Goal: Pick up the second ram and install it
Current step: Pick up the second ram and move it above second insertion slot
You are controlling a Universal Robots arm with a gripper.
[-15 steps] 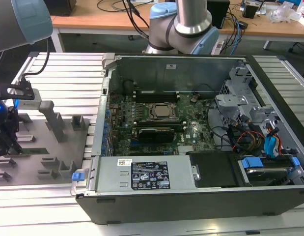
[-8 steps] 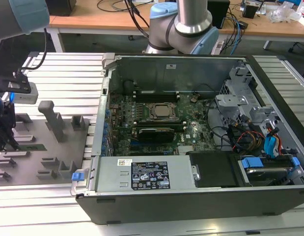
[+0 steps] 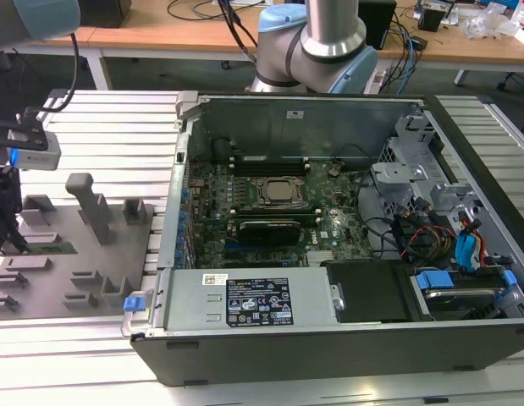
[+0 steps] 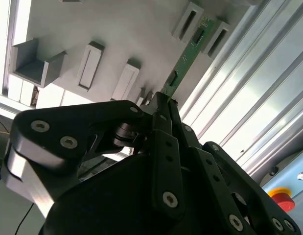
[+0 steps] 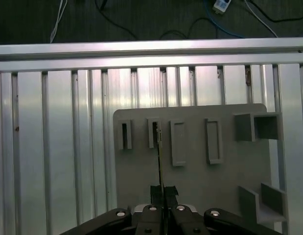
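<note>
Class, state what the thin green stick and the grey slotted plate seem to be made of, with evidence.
The green stick: likely fibreglass circuit board; matte green, dark chips. The grey plate: probably plastic; dull, uniform grey, blocky raised holders.

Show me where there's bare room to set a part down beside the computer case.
Free: slatted table beyond the grey plate, and the strip before the case. Crowded: the plate's holder blocks, where the tool grips the second ram.
</note>
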